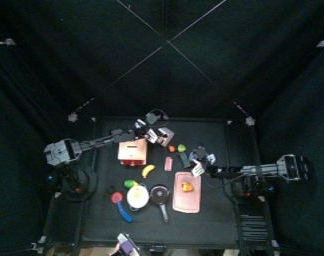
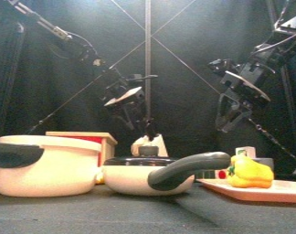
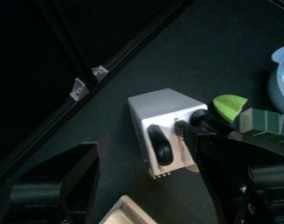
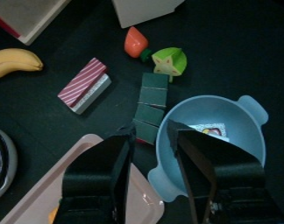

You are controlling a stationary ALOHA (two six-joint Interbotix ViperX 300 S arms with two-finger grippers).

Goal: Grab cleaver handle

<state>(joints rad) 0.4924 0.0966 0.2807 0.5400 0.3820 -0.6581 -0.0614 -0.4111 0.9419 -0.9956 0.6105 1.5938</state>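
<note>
Black curtains (image 1: 45,60) hang all round, pretty dim in there. Thin metal rods (image 1: 192,62) cross behind a small black table (image 1: 205,135).

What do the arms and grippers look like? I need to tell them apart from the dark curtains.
Both arms are black, jointed and slim. The left arm and right arm show silver-grey blocks at their joints. Each gripper, left and right, has two broad, flat black jaws.
</note>
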